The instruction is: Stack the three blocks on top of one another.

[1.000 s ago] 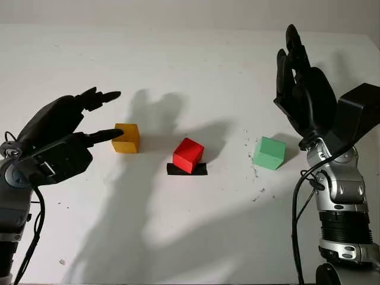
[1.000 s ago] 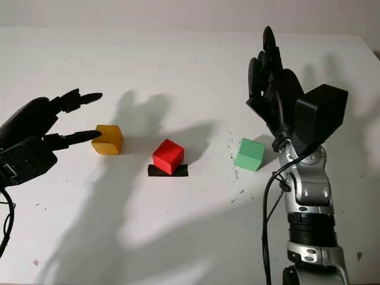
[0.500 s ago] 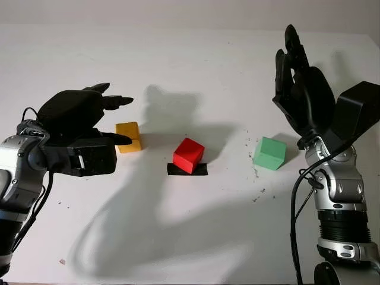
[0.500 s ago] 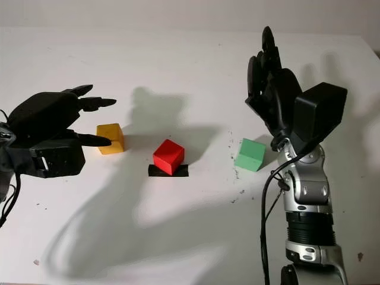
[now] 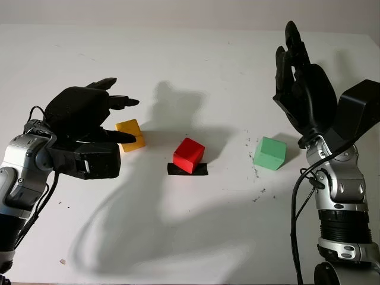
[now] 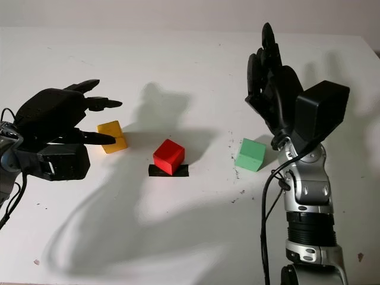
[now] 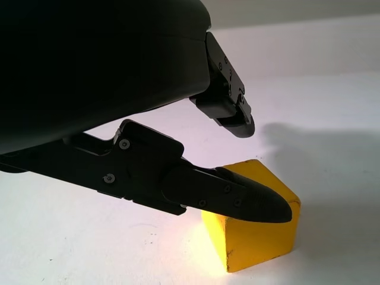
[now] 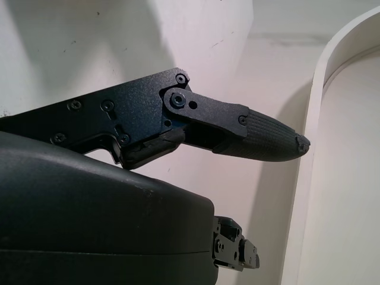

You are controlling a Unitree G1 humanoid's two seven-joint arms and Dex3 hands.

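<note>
Three blocks sit in a row on the white table (image 5: 196, 237). The yellow block (image 5: 132, 134) is on the left and stands slightly skewed. A red block (image 5: 189, 154) in the middle rests on a strip of black tape (image 5: 187, 170), and the green block (image 5: 269, 152) is on the right. My left hand (image 5: 132, 120) is open around the yellow block. Its thumb (image 7: 237, 202) lies against the block's near top edge (image 7: 255, 237), and the other fingers (image 7: 228, 110) hang above and beyond it. My right hand (image 5: 292, 50) is open, raised upright above and behind the green block.
Dark specks dot the table between the red and green blocks (image 5: 256, 172). The table's far edge (image 5: 178, 25) runs along the back, with bare white surface in front of the blocks.
My left hand has moved right and forward onto the yellow block, its thumb now against it. The block has turned slightly and shifted. The right hand has not moved.
</note>
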